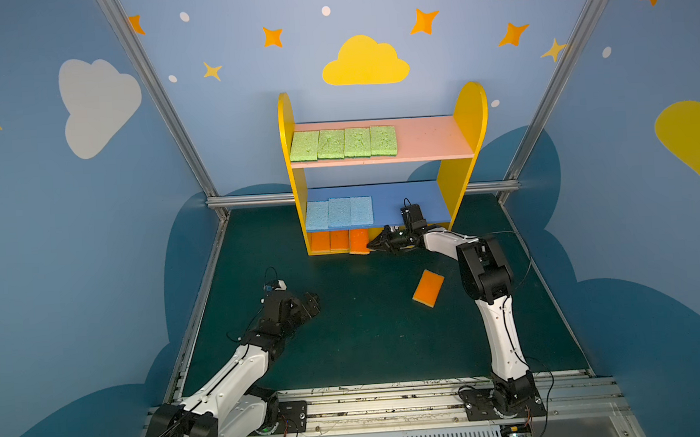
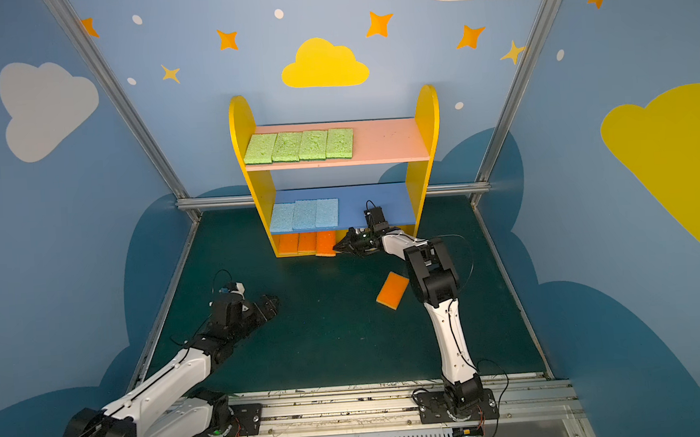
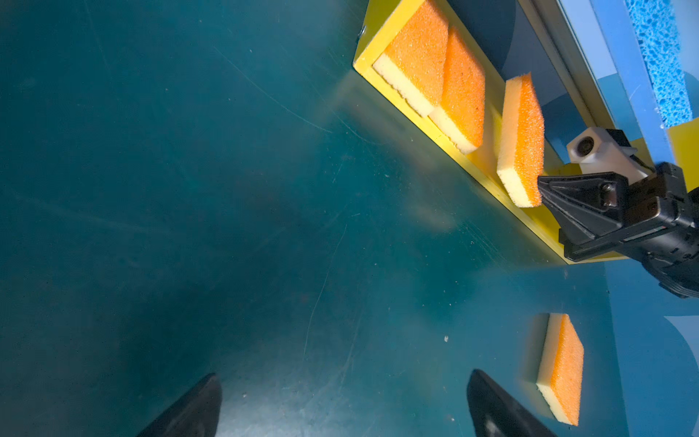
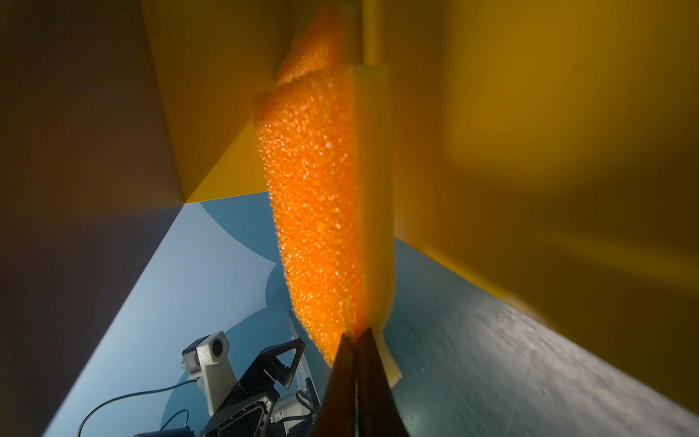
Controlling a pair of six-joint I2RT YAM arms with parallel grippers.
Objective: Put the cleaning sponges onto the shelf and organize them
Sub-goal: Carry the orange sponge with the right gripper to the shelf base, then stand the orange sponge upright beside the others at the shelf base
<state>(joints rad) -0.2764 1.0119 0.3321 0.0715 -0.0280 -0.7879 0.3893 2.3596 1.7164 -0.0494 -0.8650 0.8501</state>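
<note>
The shelf (image 1: 464, 108) stands at the back. Several green sponges (image 1: 343, 143) lie on its pink board and three blue sponges (image 1: 339, 212) on its blue board. Two orange sponges (image 3: 420, 56) rest on the yellow base. My right gripper (image 1: 370, 246) (image 4: 355, 335) is shut on the near corner of a third orange sponge (image 1: 359, 242) (image 4: 314, 189), which stands tilted on the base beside them. A loose orange sponge (image 1: 428, 288) (image 3: 563, 370) lies flat on the mat. My left gripper (image 1: 314, 303) (image 3: 344, 372) hovers open over bare mat, holding nothing.
The green mat (image 1: 347, 332) is fenced by blue walls and aluminium posts (image 1: 157, 98). The right halves of the pink and blue boards are bare. A metal rail (image 1: 393, 404) with both arm bases runs along the front edge.
</note>
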